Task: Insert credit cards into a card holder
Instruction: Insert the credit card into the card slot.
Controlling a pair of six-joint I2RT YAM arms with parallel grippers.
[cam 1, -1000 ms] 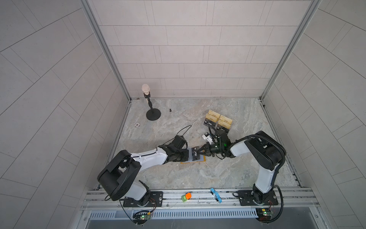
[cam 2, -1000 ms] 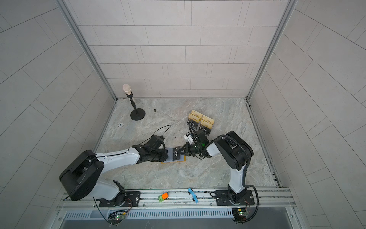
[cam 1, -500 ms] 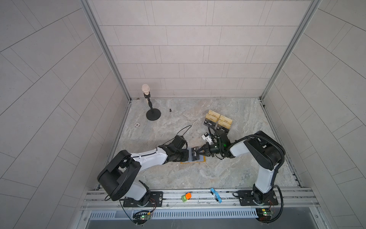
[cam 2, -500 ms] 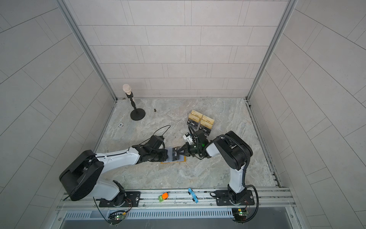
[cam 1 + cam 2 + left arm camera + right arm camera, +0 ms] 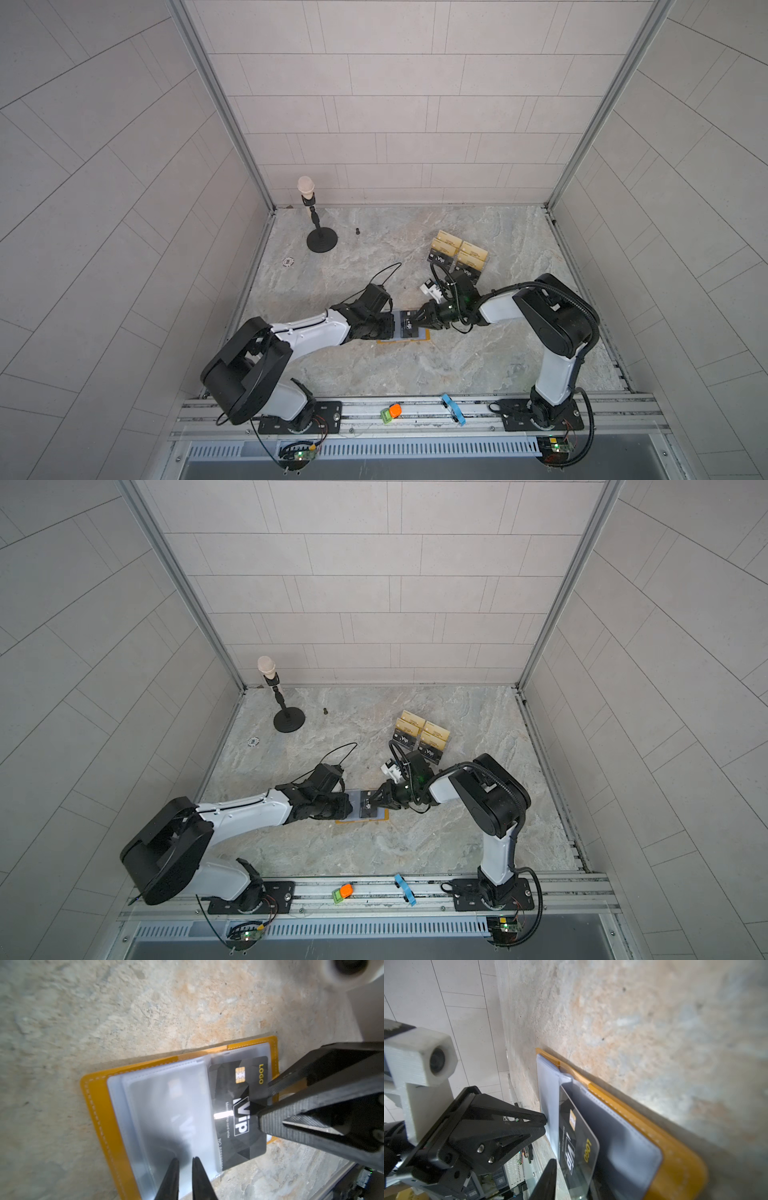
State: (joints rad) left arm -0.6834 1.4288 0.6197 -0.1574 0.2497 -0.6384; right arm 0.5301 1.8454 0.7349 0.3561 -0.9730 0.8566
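Two grippers meet at the card holder, which lies open and flat on the marble table, toward the front middle in both top views. A black Vip card sits partly inside a clear sleeve of the holder. Its outer long edge sticks out and, in the right wrist view, tilts up off the page beneath. The right gripper is at that free edge, jaws slightly parted with yellow cover showing through the gap, so they bracket the card rather than clamp it. The left gripper is on the opposite side over the sleeve, its tips narrowly apart; whether they touch the plastic I cannot tell. Behind the right arm, a card stand holds gold cards and more black Vip cards. A microphone on a round base stands well apart, near the back left corner.
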